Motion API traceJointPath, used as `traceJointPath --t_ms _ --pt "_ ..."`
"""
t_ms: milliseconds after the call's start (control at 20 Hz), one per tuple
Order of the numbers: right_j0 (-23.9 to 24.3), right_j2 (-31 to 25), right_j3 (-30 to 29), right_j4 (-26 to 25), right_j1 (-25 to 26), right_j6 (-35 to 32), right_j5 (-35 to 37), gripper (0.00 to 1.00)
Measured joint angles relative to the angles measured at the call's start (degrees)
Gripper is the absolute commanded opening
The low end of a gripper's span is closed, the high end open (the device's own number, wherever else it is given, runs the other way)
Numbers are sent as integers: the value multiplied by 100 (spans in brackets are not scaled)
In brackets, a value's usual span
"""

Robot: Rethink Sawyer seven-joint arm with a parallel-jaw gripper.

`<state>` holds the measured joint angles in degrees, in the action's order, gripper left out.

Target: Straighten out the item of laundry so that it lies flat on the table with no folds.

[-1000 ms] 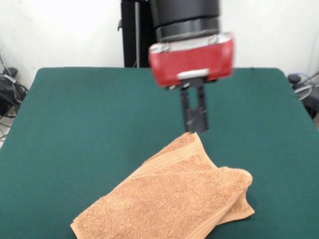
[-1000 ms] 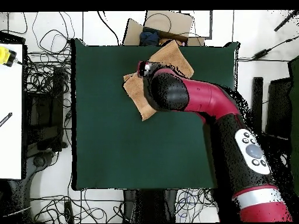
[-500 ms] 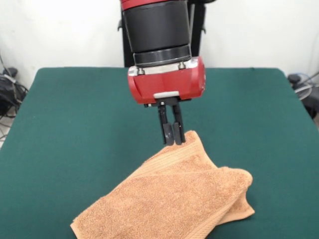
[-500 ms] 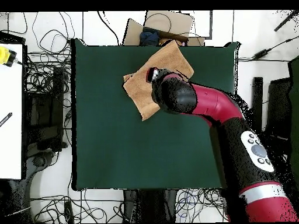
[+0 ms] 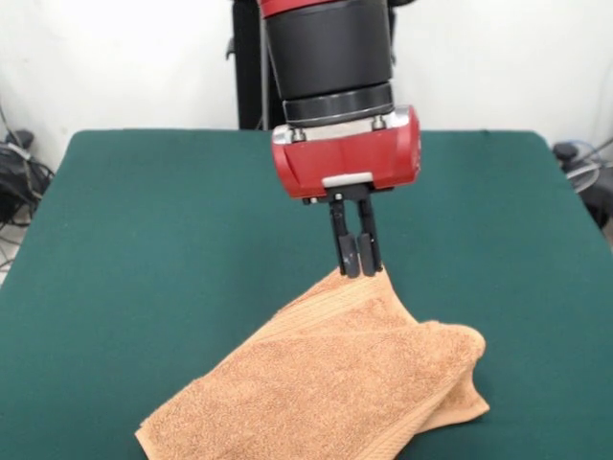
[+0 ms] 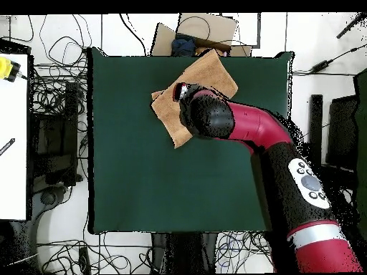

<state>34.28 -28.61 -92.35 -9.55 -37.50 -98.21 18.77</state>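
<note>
My claw (image 5: 358,259) hangs down at a tilt from its red housing, the two black fingers (image 5: 350,251) drawn together so that almost no gap shows between them. Their tips hover well above the light orange-tan terry towel (image 5: 335,383), not touching it.

The towel lies folded over on itself on the dark green felt-topped table (image 5: 163,249), toward the near edge in the front view. It runs on a slant from a lower corner near the bottom of that view up to the pointed corner under my claw. A second layer shows along its right side, where a rounded fold juts out and another edge peeks from below it. A woven border band runs along the upper left edge.

From overhead, my red and black arm (image 6: 258,129) reaches across the table and covers the middle of the towel (image 6: 208,71), which lies near the table's far edge.
</note>
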Motion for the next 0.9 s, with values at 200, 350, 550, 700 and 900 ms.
traceJointPath --t_ms 200,350,550,700,900 --pt "-60 24 49 11 39 0 118 0" --pt "-375 339 201 0 141 0 464 0" --pt "-775 768 270 -38 288 0 656 0" --pt "-1103 1109 291 -80 421 0 745 0" --pt "-1541 1540 314 -88 576 0 1030 0"
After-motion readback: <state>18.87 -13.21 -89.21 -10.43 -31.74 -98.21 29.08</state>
